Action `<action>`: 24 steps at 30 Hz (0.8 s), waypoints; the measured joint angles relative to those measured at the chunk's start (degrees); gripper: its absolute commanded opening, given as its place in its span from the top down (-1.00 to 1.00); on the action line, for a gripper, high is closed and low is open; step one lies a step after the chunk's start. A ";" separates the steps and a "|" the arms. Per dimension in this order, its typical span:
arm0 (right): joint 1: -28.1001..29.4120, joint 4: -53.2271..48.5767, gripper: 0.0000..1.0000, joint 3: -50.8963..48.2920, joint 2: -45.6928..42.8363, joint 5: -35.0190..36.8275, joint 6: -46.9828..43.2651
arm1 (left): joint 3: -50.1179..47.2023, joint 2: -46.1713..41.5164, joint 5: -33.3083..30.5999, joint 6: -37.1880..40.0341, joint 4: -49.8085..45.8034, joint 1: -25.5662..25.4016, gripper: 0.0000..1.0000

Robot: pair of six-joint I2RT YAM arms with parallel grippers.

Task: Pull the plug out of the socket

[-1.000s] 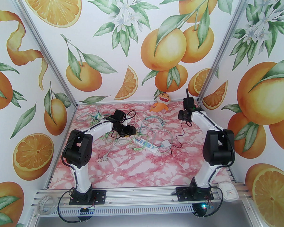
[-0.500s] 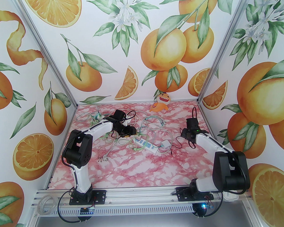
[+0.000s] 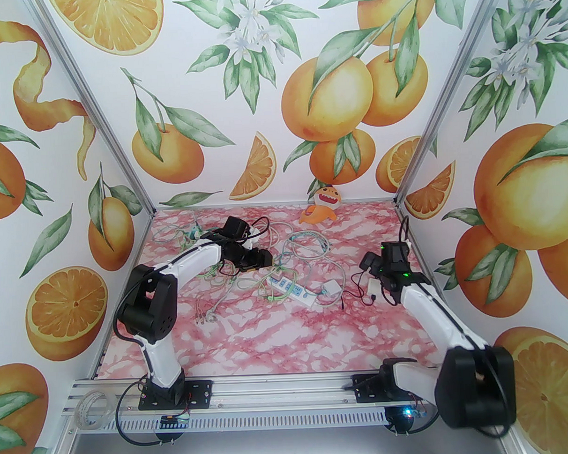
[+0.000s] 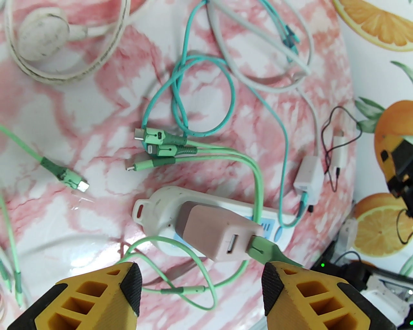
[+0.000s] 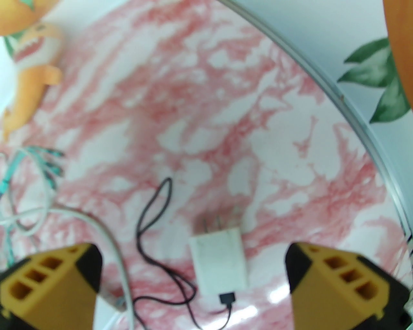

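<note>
Left wrist view: a white plastic power strip with a rounded end lies flat on the pink-and-white marbled table top.
Socket contents: a pink block-shaped charger plug sits seated in the power strip near its rounded end. A mint-green cable connector is pushed into one of the plug's two USB ports.
Left gripper: the yellow fingers with black pads are spread wide, with nothing between them and touching nothing.
Plug relative to left gripper: the charger plug is just ahead of the fingertips, nearer the finger on the picture's right. The green connector lies just beside that tip.
Right gripper: spread wide and empty, though this picture is blurred.
Below right gripper: a white cube charger with two metal prongs lies loose on the table, just ahead of the gap between the fingers. A thin black cable is plugged into its near end.
Top external view: the left gripper hangs over the strip's far end, and the right gripper is well apart from it, near the right wall.
</note>
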 measured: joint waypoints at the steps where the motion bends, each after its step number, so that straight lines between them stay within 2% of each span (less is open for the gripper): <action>1: 0.00 -0.48 -0.99 0.42 -0.70 -0.59 -0.22 | 0.00 -0.50 -0.26 0.00 -0.09 0.09 -0.47; 5: 0.79 -2.40 -0.99 2.05 -2.78 -3.56 -1.27 | 0.00 -2.99 -1.88 -0.15 -0.74 0.35 -0.48; 8: 3.87 -3.78 -0.99 2.99 -3.93 -5.44 -1.75 | 0.00 -5.27 -3.02 -0.04 -1.14 0.42 -0.47; 16: 18.21 -2.97 -0.99 3.43 -5.01 -9.73 -1.73 | 0.02 -8.90 -4.44 2.25 -2.27 0.44 -0.42; 21: 22.62 -2.23 -0.99 3.58 -4.50 -10.40 -1.79 | 0.02 -8.94 -4.42 3.34 -3.74 0.46 -0.38; 24: 30.93 -3.23 -0.99 8.20 1.99 -7.48 -3.39 | -1.53 -10.56 -4.46 3.23 -3.87 0.20 -0.36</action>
